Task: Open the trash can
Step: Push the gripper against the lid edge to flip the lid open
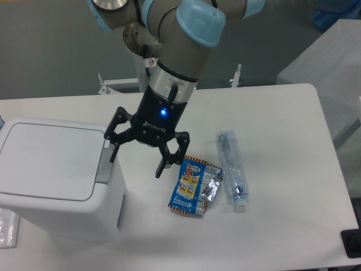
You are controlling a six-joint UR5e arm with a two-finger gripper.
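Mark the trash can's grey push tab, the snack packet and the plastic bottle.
grey push tab (104, 167): fixed camera, middle of the tab at the lid's right edge.
snack packet (188, 186): fixed camera, centre of the blue wrapper.
plastic bottle (230, 165): fixed camera, mid-body.

The trash can (53, 180) is smooth white plastic with a matt grey tab (104, 166). The gripper (137, 161) is matt black; the arm (180, 56) shows satin grey metal with glossy blue caps. The wrapper (191, 185) is shiny foil, the bottle (231, 166) clear plastic, the table (282, 141) matt white.
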